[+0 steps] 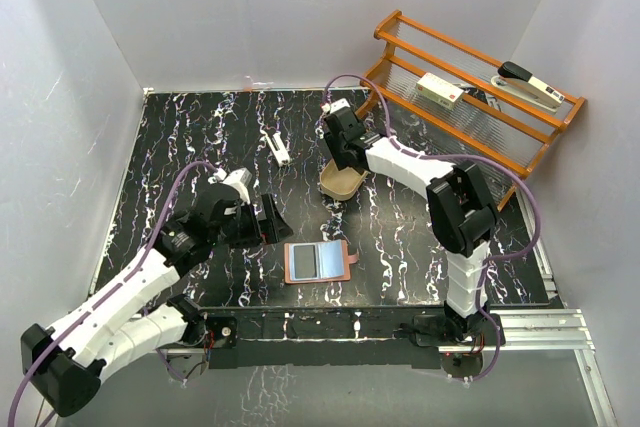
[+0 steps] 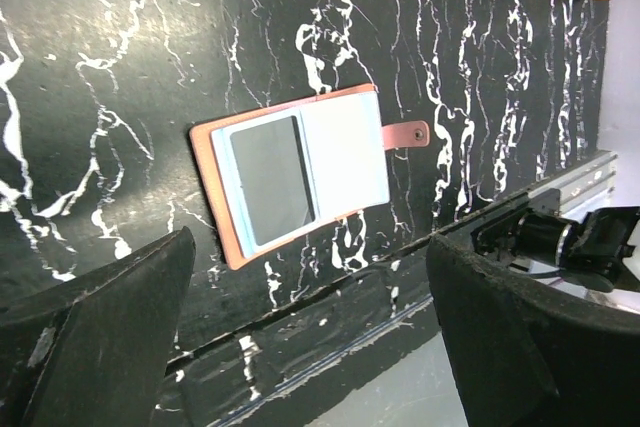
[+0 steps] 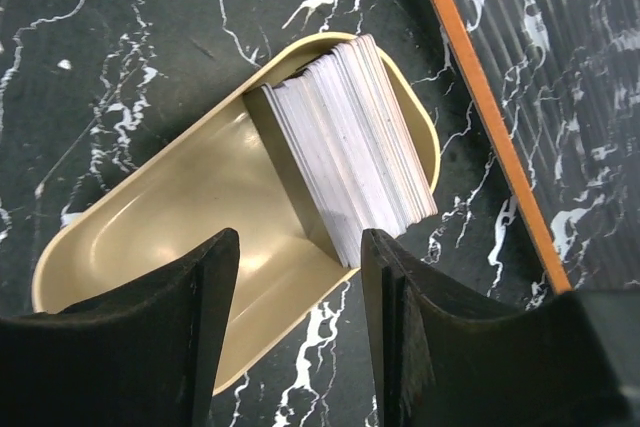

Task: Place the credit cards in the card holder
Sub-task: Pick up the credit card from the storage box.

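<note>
The card holder (image 1: 317, 261) lies open near the table's front edge, salmon-brown with a pale blue inside and a side tab; it fills the middle of the left wrist view (image 2: 290, 172). The credit cards (image 3: 350, 147) stand as a whitish stack on edge, leaning in the right end of the tan oval tray (image 3: 180, 237), which sits mid-table (image 1: 342, 185). My right gripper (image 3: 300, 277) is open and empty, just above the tray's near rim, jaws beside the stack's end. My left gripper (image 1: 268, 221) is open and empty, left of the card holder.
An orange wooden rack (image 1: 470, 97) stands at the back right with a white box (image 1: 438, 88) and a stapler (image 1: 530, 85) on it. A small white object (image 1: 279, 149) lies at mid-back. White walls enclose the table.
</note>
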`<control>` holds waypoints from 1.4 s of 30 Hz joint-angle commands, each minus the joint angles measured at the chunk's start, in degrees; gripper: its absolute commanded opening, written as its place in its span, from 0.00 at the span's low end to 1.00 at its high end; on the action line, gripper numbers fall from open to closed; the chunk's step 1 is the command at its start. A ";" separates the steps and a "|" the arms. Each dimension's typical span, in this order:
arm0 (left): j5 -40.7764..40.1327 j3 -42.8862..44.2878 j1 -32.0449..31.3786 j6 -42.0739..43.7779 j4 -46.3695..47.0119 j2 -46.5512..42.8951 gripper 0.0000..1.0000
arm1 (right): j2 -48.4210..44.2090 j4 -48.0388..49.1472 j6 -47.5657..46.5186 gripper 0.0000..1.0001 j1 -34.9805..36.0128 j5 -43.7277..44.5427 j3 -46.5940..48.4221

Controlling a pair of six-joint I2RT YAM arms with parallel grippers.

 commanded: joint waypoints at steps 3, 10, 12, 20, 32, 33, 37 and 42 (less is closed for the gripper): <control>-4.70 2.07 -0.25 6.27 -6.99 -2.91 0.99 | 3.25 0.56 -5.25 0.51 0.01 5.10 5.79; -4.17 1.01 -0.25 6.12 -5.83 -4.00 0.99 | 6.52 -0.79 -6.37 0.55 -0.07 8.47 8.14; -4.11 0.79 -0.25 6.12 -5.48 -4.45 0.99 | 7.06 -1.04 -6.84 0.55 -0.10 9.91 8.47; -3.83 0.36 -0.25 5.85 -4.86 -5.04 0.99 | 8.25 -0.33 -8.40 0.53 -0.15 13.02 8.68; -3.82 0.32 -0.26 5.87 -4.87 -4.94 0.99 | 8.07 -0.27 -8.36 0.41 -0.08 13.80 9.38; -3.82 0.33 -0.25 5.87 -4.87 -4.94 0.99 | 7.97 -0.46 -8.32 0.41 -0.07 13.75 9.44; -3.80 0.34 -0.25 5.87 -4.85 -4.98 0.99 | 7.60 -0.21 -8.59 0.38 -0.10 13.82 9.48; -3.91 0.24 -0.26 5.74 -4.89 -5.20 0.99 | 7.42 -0.23 -8.59 0.34 -0.14 13.82 9.64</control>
